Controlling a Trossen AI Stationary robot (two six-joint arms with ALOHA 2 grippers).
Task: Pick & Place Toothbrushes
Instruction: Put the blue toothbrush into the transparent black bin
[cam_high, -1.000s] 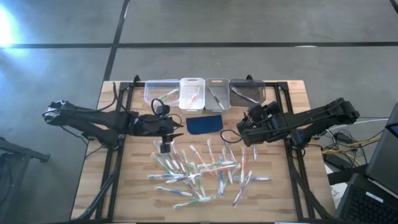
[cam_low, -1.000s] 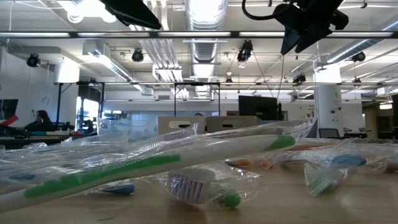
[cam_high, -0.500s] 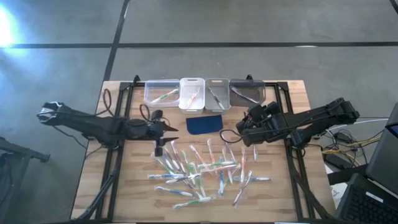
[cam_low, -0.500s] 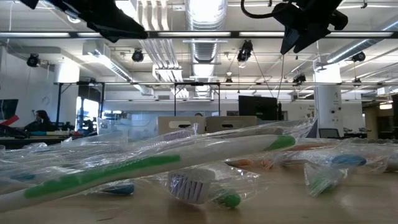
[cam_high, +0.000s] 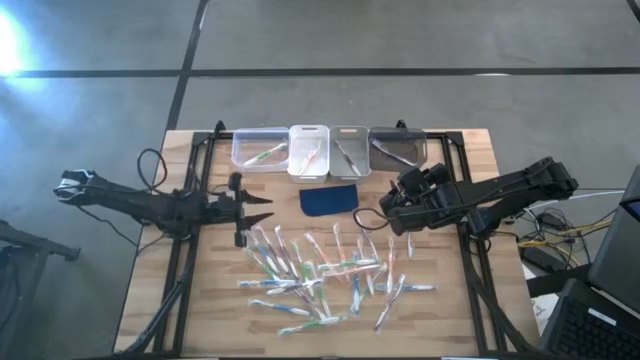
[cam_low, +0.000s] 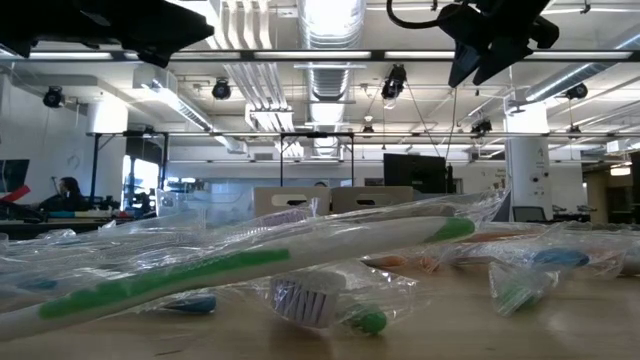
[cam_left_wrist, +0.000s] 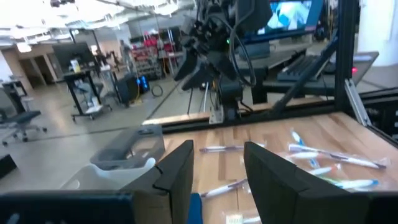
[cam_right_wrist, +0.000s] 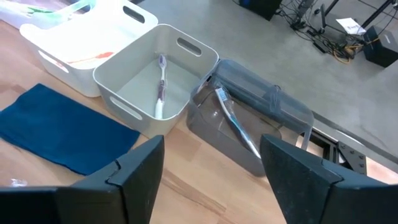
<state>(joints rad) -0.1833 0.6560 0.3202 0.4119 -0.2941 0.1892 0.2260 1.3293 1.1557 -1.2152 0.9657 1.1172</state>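
— Wooden table: where are the toothbrushes?
— Scattered across its near half: thin whitish sticks with green, blue and orange accents, in clear wrappers.
— And the grippers?
— Left gripper and right gripper both hang above the table, fingers spread, empty.

Blue pad beside four bins

The high view looks down at a slant on the whole table. The low view sits at tabletop height (very close to the toothbrushes), facing the room. The left wrist view looks across the table to the right arm, the right one over the bins, which the high view also shows.
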